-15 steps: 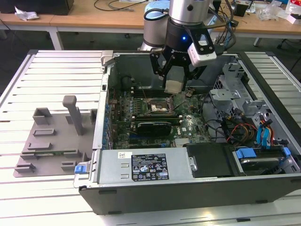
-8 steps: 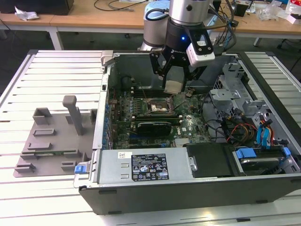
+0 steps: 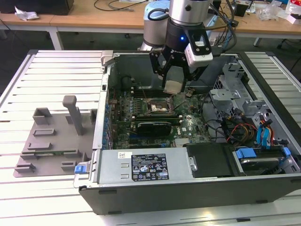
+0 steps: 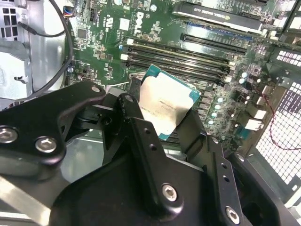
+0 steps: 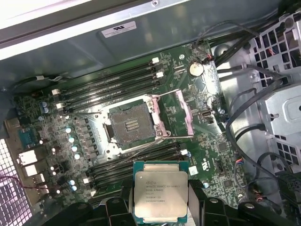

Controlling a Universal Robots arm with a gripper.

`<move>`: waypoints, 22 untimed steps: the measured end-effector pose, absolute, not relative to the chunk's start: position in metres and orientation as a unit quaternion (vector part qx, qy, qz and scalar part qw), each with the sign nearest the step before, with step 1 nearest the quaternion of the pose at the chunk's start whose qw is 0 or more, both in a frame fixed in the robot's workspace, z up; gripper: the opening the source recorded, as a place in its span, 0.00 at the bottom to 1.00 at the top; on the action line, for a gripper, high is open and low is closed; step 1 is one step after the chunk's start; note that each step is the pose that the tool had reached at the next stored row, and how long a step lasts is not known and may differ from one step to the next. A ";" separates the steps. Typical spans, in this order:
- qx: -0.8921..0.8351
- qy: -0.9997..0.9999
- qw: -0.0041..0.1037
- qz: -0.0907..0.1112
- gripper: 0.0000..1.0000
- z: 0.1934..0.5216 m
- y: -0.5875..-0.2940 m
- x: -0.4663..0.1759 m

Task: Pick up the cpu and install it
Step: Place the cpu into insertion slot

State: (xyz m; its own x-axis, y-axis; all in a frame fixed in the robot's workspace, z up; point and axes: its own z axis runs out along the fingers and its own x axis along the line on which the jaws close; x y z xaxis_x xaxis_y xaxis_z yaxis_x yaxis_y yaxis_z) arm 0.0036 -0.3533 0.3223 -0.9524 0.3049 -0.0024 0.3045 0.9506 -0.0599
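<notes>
Cpu (image 3: 173, 81) hangs tilted, clamped by its edges in the pincer (image 3: 174, 75), above the motherboard (image 3: 141, 120) of an open computer case (image 3: 141, 172) on a slatted tabletop (image 3: 51, 70). From the exterior view's left: a grey fixture plate (image 3: 49, 141) with upright posts lies beside the case. Next is the socket (image 3: 157, 107), its bracket swung open, near and below the held chip. A metal drive cage (image 3: 235, 84) stands at right.

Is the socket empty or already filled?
Empty: the socket shows bare contacts, bracket swung open beside it; the cpu sits in the gripper, apart from it.
</notes>
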 end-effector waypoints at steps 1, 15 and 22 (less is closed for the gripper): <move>-0.158 -0.987 0.004 0.030 0.55 0.322 -0.353 0.004; -0.210 -0.977 0.005 0.030 0.55 0.322 -0.353 0.004; -0.239 -0.970 0.006 0.029 0.55 0.322 -0.353 0.004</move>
